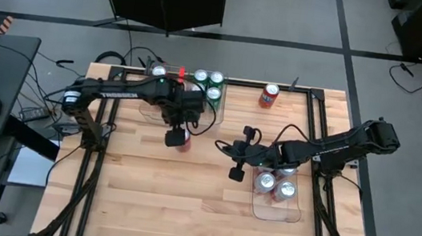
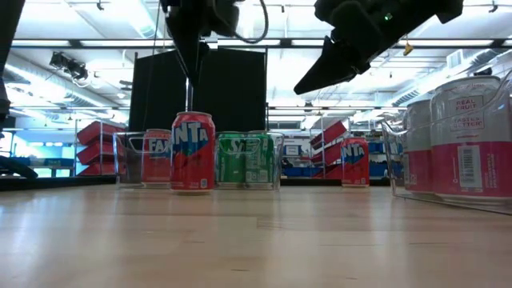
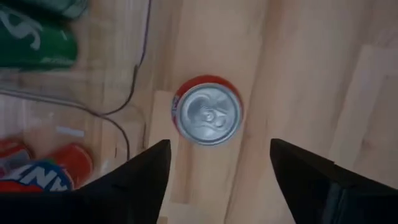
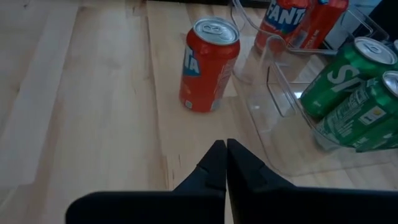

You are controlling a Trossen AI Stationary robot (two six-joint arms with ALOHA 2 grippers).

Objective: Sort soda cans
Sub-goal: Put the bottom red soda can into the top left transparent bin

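Hovering released above a red can [image 3: 207, 114] on the wooden table [image 1: 184, 203], left pincer [image 3: 217, 165]; right pincer [image 4: 226, 151] clenched, apparently empty.

Bright, even overhead lighting, soft shadows; left wrist view slightly blurred.

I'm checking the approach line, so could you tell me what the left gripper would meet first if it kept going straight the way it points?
The left gripper points down, open, at the upright red can standing on the table beside the tray. It would probably meet that can's silver top first, between its fingers, though the height above it is unclear.
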